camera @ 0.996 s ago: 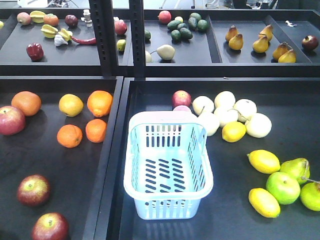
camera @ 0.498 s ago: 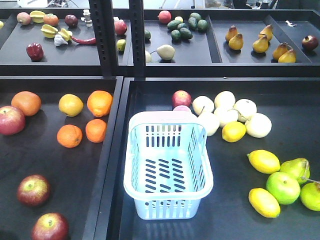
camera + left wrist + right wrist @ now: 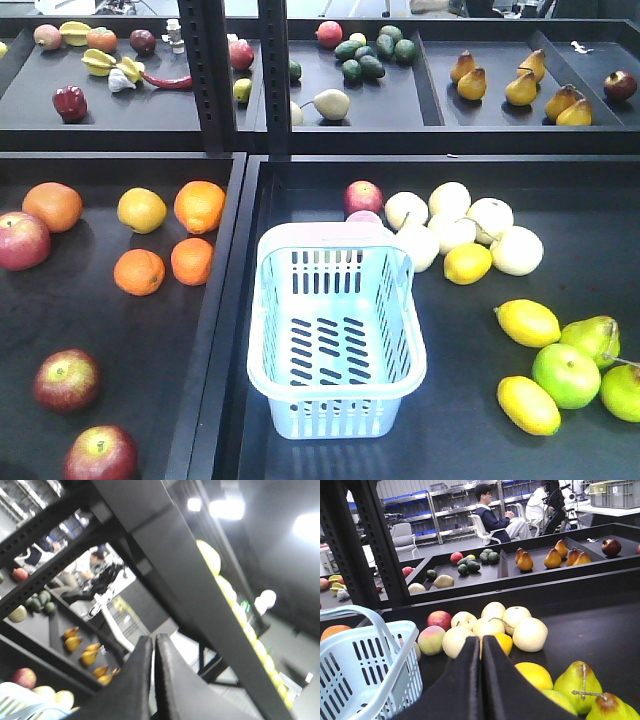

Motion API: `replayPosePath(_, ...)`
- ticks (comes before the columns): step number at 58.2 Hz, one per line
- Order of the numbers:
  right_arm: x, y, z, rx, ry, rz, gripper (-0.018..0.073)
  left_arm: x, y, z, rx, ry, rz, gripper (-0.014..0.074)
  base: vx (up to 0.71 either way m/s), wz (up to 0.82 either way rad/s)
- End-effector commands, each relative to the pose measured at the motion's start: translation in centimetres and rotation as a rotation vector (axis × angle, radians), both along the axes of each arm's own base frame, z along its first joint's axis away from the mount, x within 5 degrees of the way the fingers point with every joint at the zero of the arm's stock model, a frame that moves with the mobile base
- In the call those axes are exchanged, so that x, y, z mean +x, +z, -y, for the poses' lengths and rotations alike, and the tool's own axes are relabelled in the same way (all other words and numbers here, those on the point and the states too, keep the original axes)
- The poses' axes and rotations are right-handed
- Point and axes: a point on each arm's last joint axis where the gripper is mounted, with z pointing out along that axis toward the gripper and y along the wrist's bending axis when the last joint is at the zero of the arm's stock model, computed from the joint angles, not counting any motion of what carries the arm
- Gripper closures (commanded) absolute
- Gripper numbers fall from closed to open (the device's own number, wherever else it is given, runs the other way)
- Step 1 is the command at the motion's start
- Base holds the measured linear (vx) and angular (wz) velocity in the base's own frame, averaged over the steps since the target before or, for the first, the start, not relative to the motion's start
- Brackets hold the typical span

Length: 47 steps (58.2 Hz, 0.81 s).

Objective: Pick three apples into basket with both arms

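Observation:
The pale blue basket (image 3: 330,418) stands empty in the middle, at the front of the right tray. Two deep red apples (image 3: 67,380) (image 3: 100,455) lie at the lower left of the left tray, and a pinker one (image 3: 20,240) lies at its left edge. Another red apple (image 3: 363,197) sits just behind the basket. Neither arm shows in the front view. My left gripper (image 3: 152,639) is shut on nothing and tilted up toward the rack. Just as empty, my right gripper (image 3: 481,639) is shut low over the right tray, with the basket (image 3: 365,665) to its left and the red apple (image 3: 440,619) ahead.
Oranges (image 3: 200,205) lie toward the left tray's back. Pale round fruits (image 3: 450,225), lemons (image 3: 527,322) and green pears (image 3: 590,338) lie right of the basket. A black rack post (image 3: 272,75) rises behind, before a back shelf of pears (image 3: 520,88) and avocados (image 3: 365,55).

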Motion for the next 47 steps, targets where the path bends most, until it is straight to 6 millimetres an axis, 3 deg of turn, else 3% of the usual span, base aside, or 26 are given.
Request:
replayPosePath(1,0.0,0.3,-0.1,-0.018,0.005,0.074,0.0564,0.5,2.5,0.2,0.055,-0.007,0.039,0.0603,0.0,0.0)
replayPosePath(15,0.0,0.3,-0.1,-0.018,0.005,0.074,0.0564,2.9,5.6,1.4,0.292,-0.088,0.073,0.0603,0.0,0.0)
replayPosePath(30,0.0,0.3,-0.1,-0.018,0.005,0.074,0.0564,7.5,6.2,2.3,0.338,-0.199,0.032,0.058,0.0,0.0)
replayPosePath(47,0.0,0.3,-0.1,-0.018,0.005,0.074,0.0564,13.4,6.7,3.6,0.509,-0.336,0.054,0.0375,0.0,0.0)
